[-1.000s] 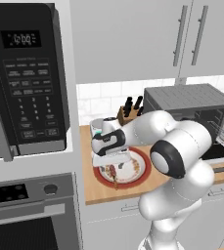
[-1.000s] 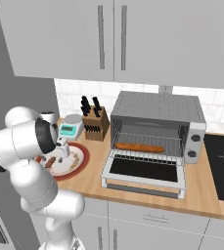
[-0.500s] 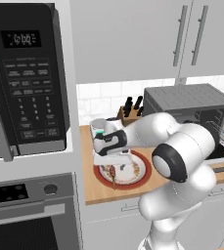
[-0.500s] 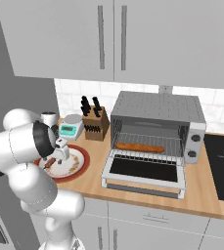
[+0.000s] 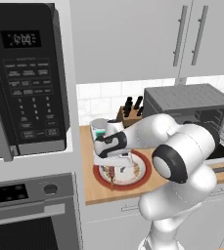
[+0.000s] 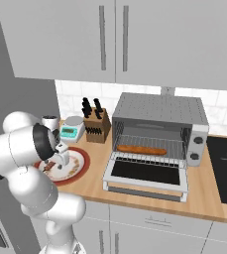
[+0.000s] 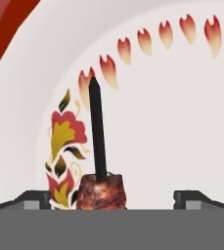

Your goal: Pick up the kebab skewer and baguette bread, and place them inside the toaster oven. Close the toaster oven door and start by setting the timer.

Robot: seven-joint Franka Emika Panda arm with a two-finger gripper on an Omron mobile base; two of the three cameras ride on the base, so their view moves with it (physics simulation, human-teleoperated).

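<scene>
Reaching down over the red-rimmed plate (image 5: pixel 135 181) on the wooden counter (image 6: pixel 204 196), the gripper (image 5: pixel 117 159) hangs just above the plate's white centre, its two fingers pointing at the dish; in the hand view the fingertips (image 7: pixel 35 199) stand well apart at the bottom corners, so the jaws are spread wide and clasp nothing. Between them lies the kebab skewer (image 7: pixel 100 161), a dark reddish-brown meat chunk close to the camera and its thin stick running away across the plate toward the painted flame border (image 7: pixel 147 40); whether either finger touches the meat I cannot tell. From the left base view the skewer (image 5: pixel 112 175) lies on the plate's left side with its tip over the red rim; from the right base view the gripper (image 6: pixel 55 161) and wrist cover most of it.

The toaster oven (image 6: pixel 159 131) stands to the right of the plate on the same counter, its door (image 6: pixel 147 173) folded down flat and open; the baguette bread (image 6: pixel 141 149) lies along the wire rack inside, roughly parallel to the front edge. Behind the plate sit a knife block (image 6: pixel 97 127) and a small kitchen scale (image 6: pixel 73 129) against the tiled wall; a black microwave (image 5: pixel 25 80) hangs at the left.
</scene>
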